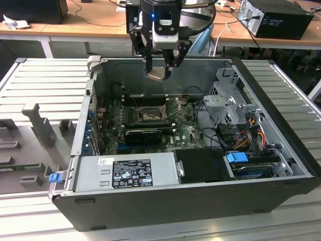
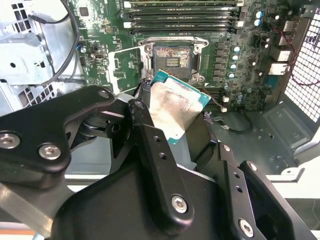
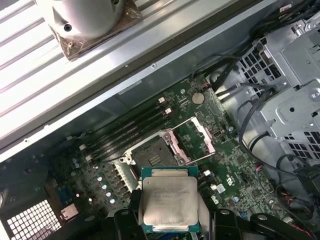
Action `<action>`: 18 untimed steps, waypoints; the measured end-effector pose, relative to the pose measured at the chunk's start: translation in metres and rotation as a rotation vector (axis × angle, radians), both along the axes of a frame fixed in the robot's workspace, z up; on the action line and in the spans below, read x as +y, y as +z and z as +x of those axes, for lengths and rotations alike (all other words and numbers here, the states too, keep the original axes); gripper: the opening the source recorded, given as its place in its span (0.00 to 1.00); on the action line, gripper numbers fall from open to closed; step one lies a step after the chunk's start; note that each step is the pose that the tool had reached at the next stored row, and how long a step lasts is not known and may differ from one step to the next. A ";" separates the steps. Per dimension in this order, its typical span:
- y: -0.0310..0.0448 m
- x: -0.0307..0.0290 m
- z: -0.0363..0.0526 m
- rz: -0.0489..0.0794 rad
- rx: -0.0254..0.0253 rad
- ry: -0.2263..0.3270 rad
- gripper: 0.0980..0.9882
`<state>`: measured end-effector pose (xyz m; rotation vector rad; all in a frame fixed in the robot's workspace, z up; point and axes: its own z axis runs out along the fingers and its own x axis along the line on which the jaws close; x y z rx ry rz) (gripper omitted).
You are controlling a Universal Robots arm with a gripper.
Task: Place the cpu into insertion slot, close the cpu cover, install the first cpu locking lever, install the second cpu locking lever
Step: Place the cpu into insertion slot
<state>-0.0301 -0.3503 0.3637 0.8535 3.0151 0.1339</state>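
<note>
- Your fingers [image 1: 148, 61] are clamped on the cpu [image 1: 156, 75], gripping it by two opposite edges.
- You hold it in the air over the back part of the open computer case [image 1: 200, 203], slightly tilted in the exterior view.
- In both wrist views the cpu [image 2: 175, 107] [image 3: 170, 200] turns its pale metal face, ringed by a green edge, toward the camera.
- The insertion slot [image 1: 149, 116] [image 3: 152, 152] lies on the green motherboard [image 1: 183, 131] with its dark centre uncovered, below the cpu and clearly apart from it.
- The cpu cover [image 3: 192, 139] [image 2: 120, 70] stands swung open, just beside the slot.
- The grey power-supply box [image 1: 128, 173] sits at the case's near wall in the exterior view, well apart from the slot.
</note>
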 end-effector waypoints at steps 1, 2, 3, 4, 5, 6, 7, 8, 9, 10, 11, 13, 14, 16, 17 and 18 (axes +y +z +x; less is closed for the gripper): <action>0.0000 0.0000 0.0000 0.000 0.0000 -0.006 0.48; 0.0000 0.0000 0.0000 0.000 0.0000 -0.010 0.48; 0.0000 0.0000 0.0000 0.000 0.0000 -0.014 0.48; 0.0000 0.0000 0.0000 0.000 0.0000 -0.017 0.48; 0.0000 0.0000 0.0000 0.000 0.0000 -0.020 0.48; 0.0000 0.0000 0.0000 0.000 0.0000 -0.026 0.48; 0.0000 0.0000 0.0000 0.000 0.0000 -0.034 0.48; 0.0000 0.0000 0.0000 0.000 0.0000 -0.036 0.48; 0.0000 0.0000 0.0000 0.000 0.0000 -0.039 0.48; -0.0001 0.0000 0.0000 0.000 0.0000 -0.044 0.48; -0.0001 0.0000 0.0000 0.000 0.0000 -0.053 0.48; -0.0001 0.0000 0.0000 0.000 0.0000 -0.061 0.48; -0.0001 0.0000 0.0000 0.000 0.0000 -0.067 0.48; -0.0003 0.0000 0.0000 0.000 0.0000 -0.079 0.48; -0.0004 0.0000 0.0000 0.000 0.0000 -0.083 0.48; -0.0005 0.0000 0.0000 0.000 0.0000 -0.095 0.48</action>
